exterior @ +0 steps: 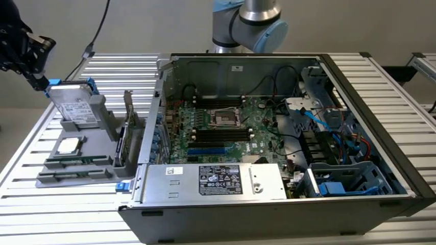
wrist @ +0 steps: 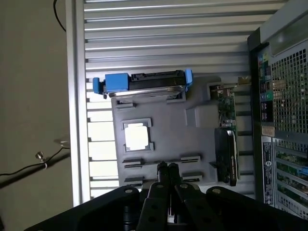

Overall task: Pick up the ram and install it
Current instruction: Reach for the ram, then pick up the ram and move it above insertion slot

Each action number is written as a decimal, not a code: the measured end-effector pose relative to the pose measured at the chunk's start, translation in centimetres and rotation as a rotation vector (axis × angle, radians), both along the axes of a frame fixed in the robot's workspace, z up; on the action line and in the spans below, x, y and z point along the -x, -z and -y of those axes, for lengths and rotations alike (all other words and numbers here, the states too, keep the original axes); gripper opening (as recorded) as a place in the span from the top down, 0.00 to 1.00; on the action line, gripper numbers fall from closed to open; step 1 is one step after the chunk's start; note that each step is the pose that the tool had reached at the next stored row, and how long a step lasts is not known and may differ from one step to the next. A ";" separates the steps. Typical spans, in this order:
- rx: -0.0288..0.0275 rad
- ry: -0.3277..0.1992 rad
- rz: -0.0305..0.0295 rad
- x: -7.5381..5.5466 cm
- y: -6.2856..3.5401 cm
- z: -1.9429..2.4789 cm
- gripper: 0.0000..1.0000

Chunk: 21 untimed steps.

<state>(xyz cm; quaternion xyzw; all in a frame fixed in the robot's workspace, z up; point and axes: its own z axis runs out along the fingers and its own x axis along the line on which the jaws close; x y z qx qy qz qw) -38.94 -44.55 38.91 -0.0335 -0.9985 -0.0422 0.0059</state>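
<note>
Two rams stand on edge in the grooves of a grey holder (exterior: pixel 95 176) on the table, at the exterior view's left. The farther ram (exterior: pixel 75 161) and the nearer ram (exterior: pixel 73 175) are thin green sticks. In the wrist view they show edge-on as the ram (wrist: pixel 134 162) and the ram (wrist: pixel 133 182). My gripper (exterior: pixel 34 76) hangs high above the holder's far end, beside the hard drive, well apart from both sticks. In the wrist view the gripper (wrist: pixel 167 168) is shut, its fingertips together with nothing between them.
The holder also carries a hard drive (exterior: pixel 76 107) in a blue caddy, a processor chip (exterior: pixel 70 145) and an upright expansion card (exterior: pixel 126 127). The open computer case (exterior: pixel 381 201) lies at the exterior view's right, its motherboard (exterior: pixel 262 127) showing black memory slots (exterior: pixel 221 135).
</note>
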 end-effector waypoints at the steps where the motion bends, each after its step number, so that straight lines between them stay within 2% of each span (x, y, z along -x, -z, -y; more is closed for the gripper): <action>1: -0.0007 0.000 -0.0019 0.0 -0.02 0.14 0.90; 6: -0.0051 0.000 -0.0087 0.0 -0.14 0.86 0.90; 21: -0.0057 0.000 -0.0087 0.0 -0.14 0.88 0.90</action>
